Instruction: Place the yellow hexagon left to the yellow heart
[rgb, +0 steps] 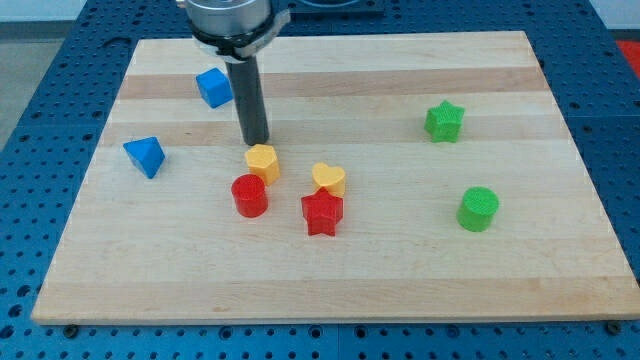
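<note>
The yellow hexagon (262, 161) lies on the wooden board (400, 270) left of centre. The yellow heart (328, 180) lies a short way to its right and slightly lower, with a gap between them. My tip (257, 143) is at the hexagon's upper edge, touching it or nearly so. The dark rod rises straight up from there to the view's top.
A red cylinder (249, 195) sits just below the hexagon. A red star (322, 213) sits just below the heart. A blue cube (214, 87) and a blue triangular block (145, 156) lie at the left. A green star (444, 121) and a green cylinder (478, 209) lie at the right.
</note>
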